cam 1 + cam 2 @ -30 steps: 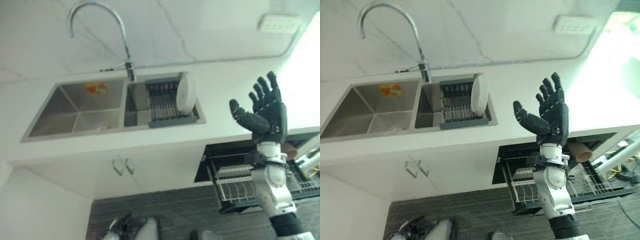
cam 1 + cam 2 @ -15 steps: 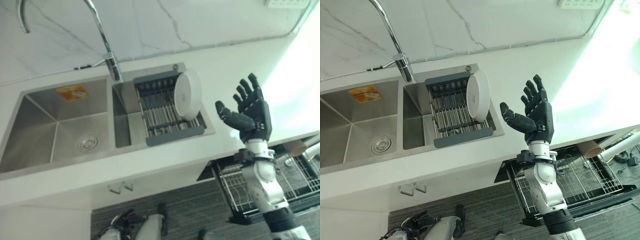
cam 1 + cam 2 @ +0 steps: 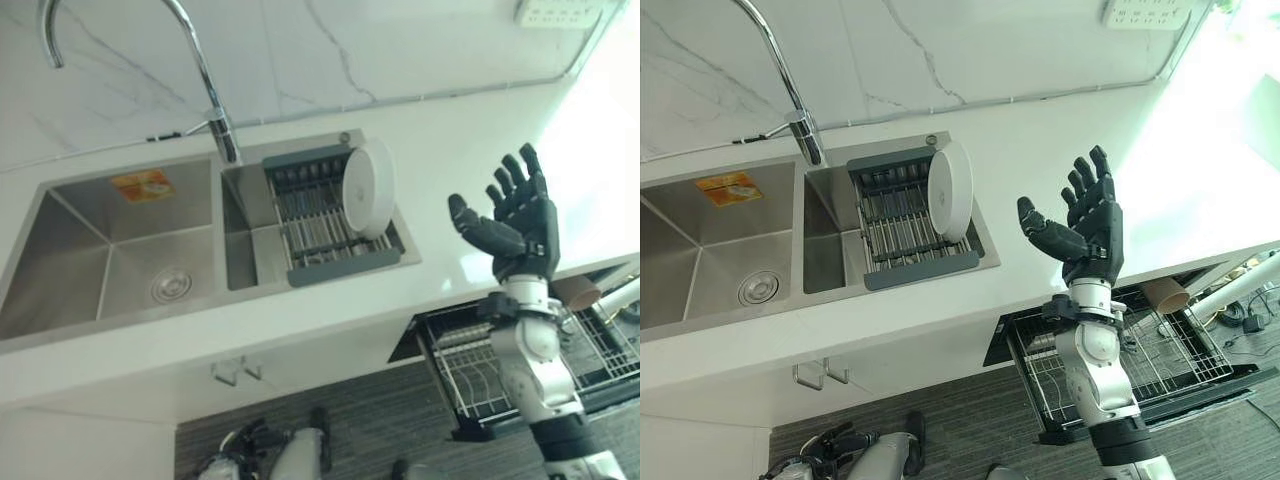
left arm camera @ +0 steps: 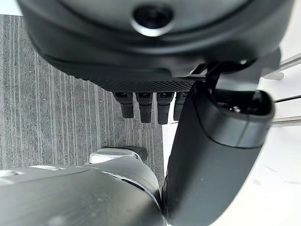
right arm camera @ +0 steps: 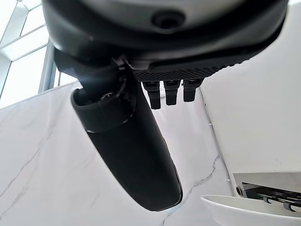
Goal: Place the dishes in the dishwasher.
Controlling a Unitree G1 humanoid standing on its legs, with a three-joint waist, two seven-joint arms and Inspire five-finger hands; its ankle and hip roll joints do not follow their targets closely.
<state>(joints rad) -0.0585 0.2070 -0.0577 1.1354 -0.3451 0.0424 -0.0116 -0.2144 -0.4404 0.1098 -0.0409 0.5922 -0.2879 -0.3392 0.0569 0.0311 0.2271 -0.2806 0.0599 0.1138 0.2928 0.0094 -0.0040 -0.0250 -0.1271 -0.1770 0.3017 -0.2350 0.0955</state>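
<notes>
1 white plate (image 3: 367, 187) stands on edge in the 1 grey rack (image 3: 325, 215) inside the sink (image 3: 120, 245). The right hand (image 3: 515, 228) is raised over the worktop (image 3: 470, 140), fingers (image 3: 1090, 185) spread and empty. The left hand (image 4: 155, 52) hangs above the floor, fingers relaxed.

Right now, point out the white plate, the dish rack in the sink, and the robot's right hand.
white plate (image 3: 367, 188), left eye view, middle of its face.
dish rack (image 3: 322, 218), left eye view, bare bars beside the plate.
right hand (image 3: 1095, 232), right eye view, on the palm.
</notes>
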